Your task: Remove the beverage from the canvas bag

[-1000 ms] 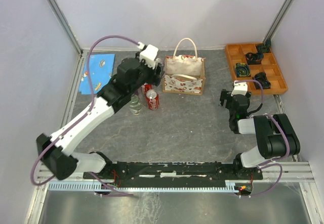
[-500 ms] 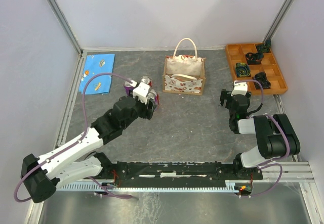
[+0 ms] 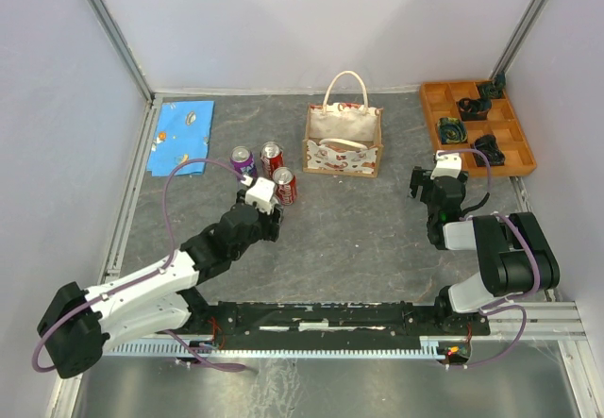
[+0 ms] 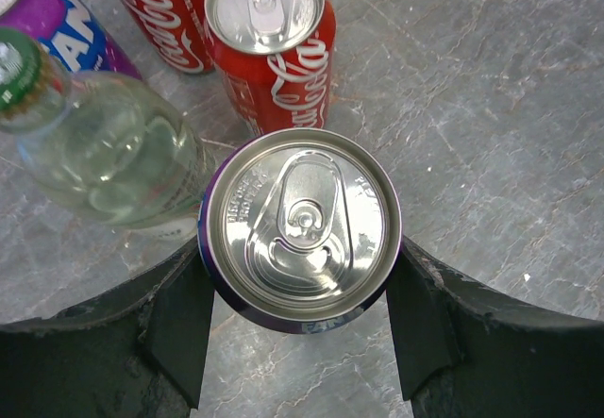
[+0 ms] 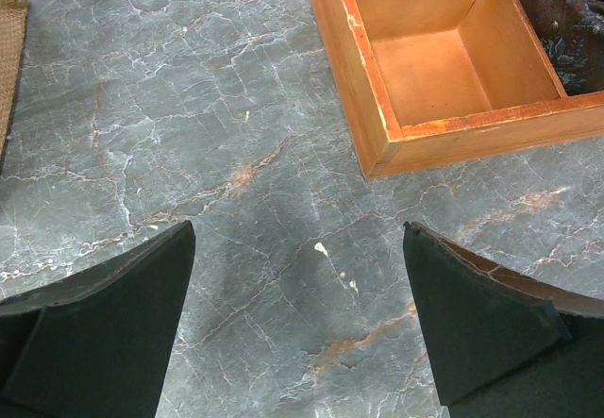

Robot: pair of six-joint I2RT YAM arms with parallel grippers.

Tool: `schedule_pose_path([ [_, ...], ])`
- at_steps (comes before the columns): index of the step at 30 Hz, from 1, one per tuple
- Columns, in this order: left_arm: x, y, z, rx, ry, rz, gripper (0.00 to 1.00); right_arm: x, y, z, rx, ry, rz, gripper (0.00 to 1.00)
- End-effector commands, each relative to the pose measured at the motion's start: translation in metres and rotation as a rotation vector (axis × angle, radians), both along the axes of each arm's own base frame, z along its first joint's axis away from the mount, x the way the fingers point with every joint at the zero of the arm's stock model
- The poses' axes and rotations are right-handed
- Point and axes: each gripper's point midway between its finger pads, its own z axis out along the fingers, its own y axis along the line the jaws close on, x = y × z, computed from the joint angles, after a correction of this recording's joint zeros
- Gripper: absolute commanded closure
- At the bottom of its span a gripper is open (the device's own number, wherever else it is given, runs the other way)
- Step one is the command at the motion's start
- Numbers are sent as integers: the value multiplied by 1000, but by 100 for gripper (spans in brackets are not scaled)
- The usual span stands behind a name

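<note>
We are logging left gripper (image 4: 298,243) pinching a purple can (image 4: 300,201) | red can (image 4: 274,45) standing just ahead of it | right gripper (image 5: 297,227) hanging spread.

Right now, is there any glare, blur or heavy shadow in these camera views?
Left wrist view: the purple can is sharp, its lid showing mild sheen but no blown-out glare; the left fingers are dark and lose detail. Right wrist view: the tabletop is crisp, with a soft shadow between the right fingers. Top external view: even light; the orange tray contents are too small to read.
</note>
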Motion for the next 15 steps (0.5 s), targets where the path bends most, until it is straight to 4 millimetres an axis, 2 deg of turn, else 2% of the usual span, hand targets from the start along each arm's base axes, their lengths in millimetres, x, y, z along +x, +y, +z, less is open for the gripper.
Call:
schedule_pose_path([
  [1, 18, -16, 46, -221, -131, 53, 97, 12, 1, 16, -7, -51, 10, 1],
  [6, 16, -29, 27, -211, -54, 21, 97, 12, 2, 16, -7, -51, 11, 1],
  [15, 21, -39, 12, -193, -27, 7, 97, 12, 2, 16, -8, -50, 11, 1],
])
